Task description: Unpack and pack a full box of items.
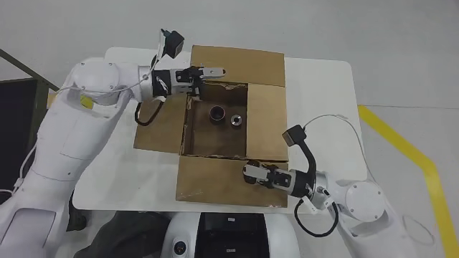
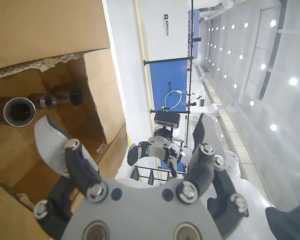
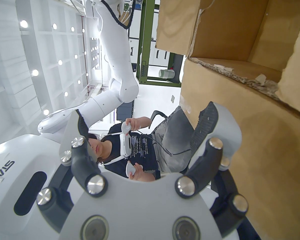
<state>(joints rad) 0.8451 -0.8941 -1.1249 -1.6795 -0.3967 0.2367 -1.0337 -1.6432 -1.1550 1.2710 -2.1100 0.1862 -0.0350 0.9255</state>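
Box: the cardboard box [image 1: 208, 140] stands open in the middle of the tabletop [image 1: 323, 93], with its flaps folded out flat.
Contents: hollow metal cylinders [image 2: 18, 111] stand upright on the box floor, toward the far side. The left wrist view shows three, close together.
Left pincer [image 1: 210, 72]: fingers spread wide and holding nothing. It hovers at the box's far rim, just beside the far flap [image 1: 244, 61].
Right pincer [image 1: 250, 173]: fingers spread wide and empty. It sits over the near flap [image 1: 215, 179], outside the cavity.
Step in hand (judgement): the unpacking stage. The cylinders are inside the box and none lies on the tabletop.
Next move (judgement): the left pincer is the nearer to the cylinders. It would have to descend into the cavity, straddle one cylinder and close squarely on it.
Risk (judgement): the cylinders stand close together, so a finger may knock a neighbour. Smooth metal may also slip in a shallow grip.
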